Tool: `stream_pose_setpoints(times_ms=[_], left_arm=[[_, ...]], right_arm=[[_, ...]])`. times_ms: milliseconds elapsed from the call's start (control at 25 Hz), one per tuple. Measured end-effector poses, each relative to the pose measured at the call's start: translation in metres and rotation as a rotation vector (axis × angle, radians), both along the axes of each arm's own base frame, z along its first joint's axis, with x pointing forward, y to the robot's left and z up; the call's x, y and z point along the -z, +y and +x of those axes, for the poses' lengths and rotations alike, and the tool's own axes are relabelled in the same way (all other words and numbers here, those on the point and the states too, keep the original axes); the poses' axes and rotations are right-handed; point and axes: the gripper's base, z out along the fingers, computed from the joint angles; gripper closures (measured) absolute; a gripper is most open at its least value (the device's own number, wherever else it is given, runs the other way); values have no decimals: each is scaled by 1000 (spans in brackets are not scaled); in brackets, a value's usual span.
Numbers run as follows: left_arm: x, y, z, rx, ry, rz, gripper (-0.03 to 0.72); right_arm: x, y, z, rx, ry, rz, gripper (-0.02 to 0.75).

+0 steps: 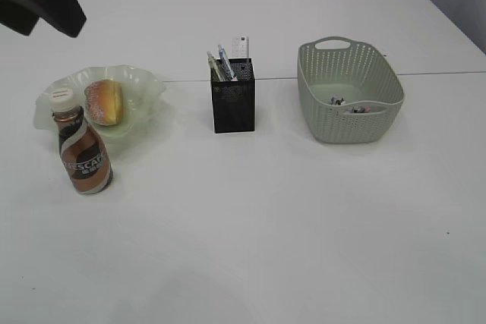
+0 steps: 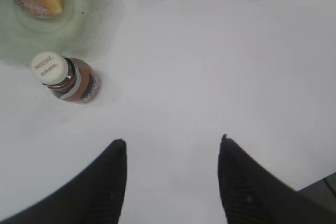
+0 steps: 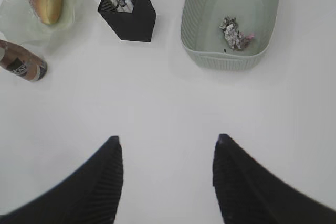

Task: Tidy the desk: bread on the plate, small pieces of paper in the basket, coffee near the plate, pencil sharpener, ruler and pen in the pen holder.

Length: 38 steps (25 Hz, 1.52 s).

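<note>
1. Round bread roll (image 1: 105, 102) sits on the pale-green wavy plate (image 1: 144, 81); brown coffee bottle (image 1: 82, 152) touches its front rim, bench left side.
2. Stationery in black mesh pen holder (image 1: 233, 100); crumpled paper (image 3: 234, 32) in green basket (image 1: 353, 123).
3. Left gripper (image 2: 170, 148) and right gripper (image 3: 165, 148): fingers apart, empty.
4. Tidy looks complete; next, retract.

Wide bare white table (image 1: 266, 248) fills the near half. Obstacles line the far half: coffee bottle (image 1: 82, 151) touching the plate (image 1: 140, 85), pen holder (image 1: 233, 96) centre, basket (image 1: 349, 92) right.
</note>
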Motion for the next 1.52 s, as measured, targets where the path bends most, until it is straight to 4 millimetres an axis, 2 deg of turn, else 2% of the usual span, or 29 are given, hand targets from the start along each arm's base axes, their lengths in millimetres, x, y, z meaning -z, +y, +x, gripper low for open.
stream_pose_setpoints(times_ms=[200,360,520,640,760,960,1120,1400,1520], left_arm=[[-30,10,-32,54,-71,-87,275],[-53,21,-69,130,-133,-176,278],[-74,43,-112,169,-242,-218,281],[-76,63,-138,153,-314,-191,282],[-63,83,-160,125,-357,-122,283],[-19,111,-206,138,-397,-80,284],[15,125,-236,180,-461,-93,284],[71,138,-259,184,-539,-104,285],[90,141,-263,178,-585,-116,286]], right_arm=[[9,-1,-69,0,-121,-15,332],[15,-1,-111,4,-238,-27,332],[24,-1,-141,4,-288,-28,332],[35,-1,-153,-4,-273,-32,332],[45,0,-167,-8,-278,-33,332],[62,0,-195,-20,-330,-41,332],[81,2,-222,-46,-371,-42,332],[120,3,-262,-103,-437,-92,332],[135,4,-266,-109,-436,-97,332]])
